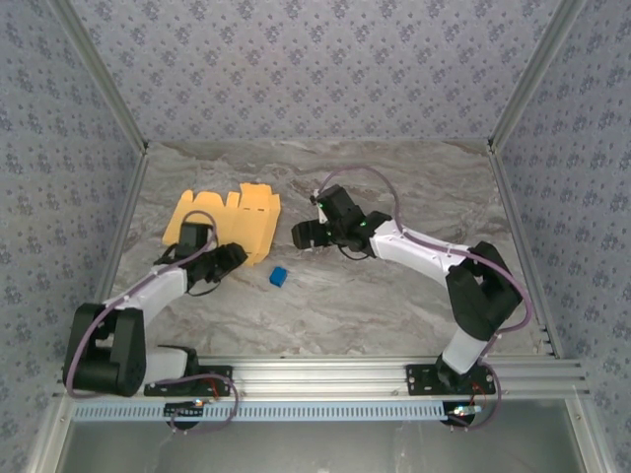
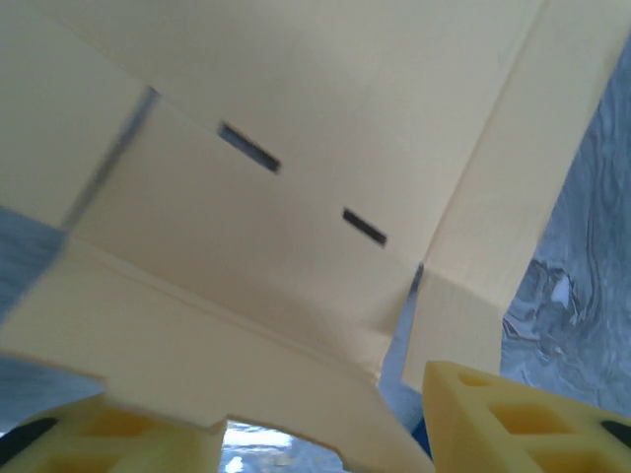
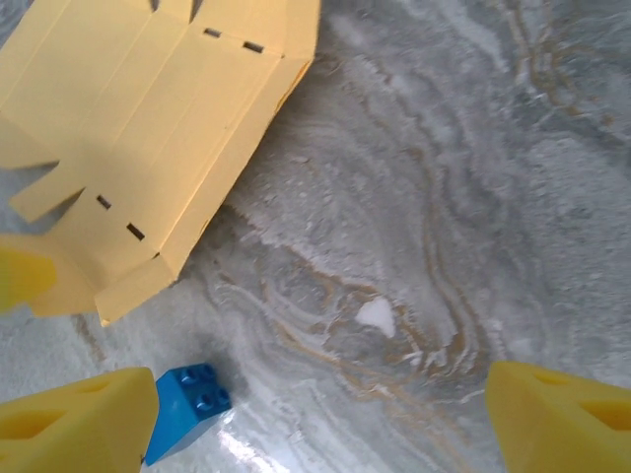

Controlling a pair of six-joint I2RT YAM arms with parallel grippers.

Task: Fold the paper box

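The paper box (image 1: 227, 222) is a yellow-orange card cut-out lying mostly flat at the left middle of the table, with flaps raised along its far edge. My left gripper (image 1: 232, 258) is at its near right edge. In the left wrist view the card (image 2: 296, 197) hangs close above, and one flap edge reaches down between the yellow fingers (image 2: 493, 424), which stand apart. My right gripper (image 1: 306, 235) hovers open just right of the box, over bare table (image 3: 394, 246). The right wrist view has the box (image 3: 148, 128) at upper left.
A small blue cube (image 1: 278, 277) sits on the marble table just near-right of the box, next to the right gripper's left finger (image 3: 79, 424) in the wrist view, where the cube (image 3: 187, 404) is free. Patterned walls enclose the table.
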